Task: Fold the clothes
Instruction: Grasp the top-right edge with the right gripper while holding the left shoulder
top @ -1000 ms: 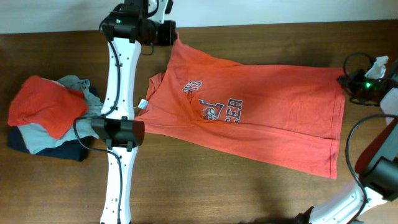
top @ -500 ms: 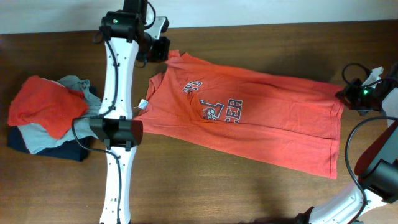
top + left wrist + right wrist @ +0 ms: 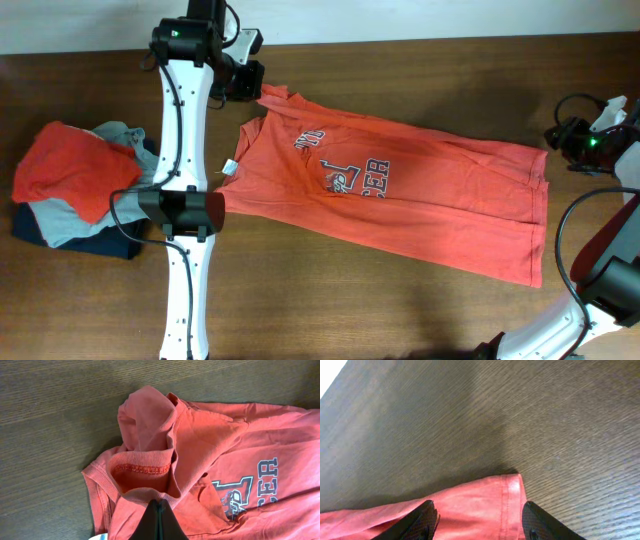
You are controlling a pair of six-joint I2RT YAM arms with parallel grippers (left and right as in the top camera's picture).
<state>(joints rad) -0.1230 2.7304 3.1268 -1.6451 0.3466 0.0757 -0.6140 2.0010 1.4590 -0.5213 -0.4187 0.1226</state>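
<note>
- The orange-red T-shirt (image 3: 440, 205) lies flat across the middle of the wooden table (image 3: 330, 310), collar toward 9 o'clock and hem toward 3 o'clock.
- Its chest lettering (image 3: 345, 170) faces up, and the white neck tag (image 3: 229, 167) shows at the collar edge.
- The left gripper (image 3: 247, 78) sits at about 11 o'clock, at the shirt's far sleeve (image 3: 150, 425).
- In the left wrist view its fingers are pressed together on a fold of that sleeve's fabric. The cloth bunches up into a raised hump just ahead of them.
- The right gripper (image 3: 480, 522) is at 3 o'clock, by the far corner of the hem (image 3: 512, 485).
- Its fingers (image 3: 427, 517) stand wide apart, with the hem corner lying between them on the wood. Neither finger is closed on the cloth.
- A small pile of clothes (image 3: 75, 190) rests at 9 o'clock, well apart from the T-shirt. It has an orange-red piece on top, grey-blue beneath it and navy at the bottom.
- The left arm (image 3: 185, 170) stretches between the pile and the collar.
</note>
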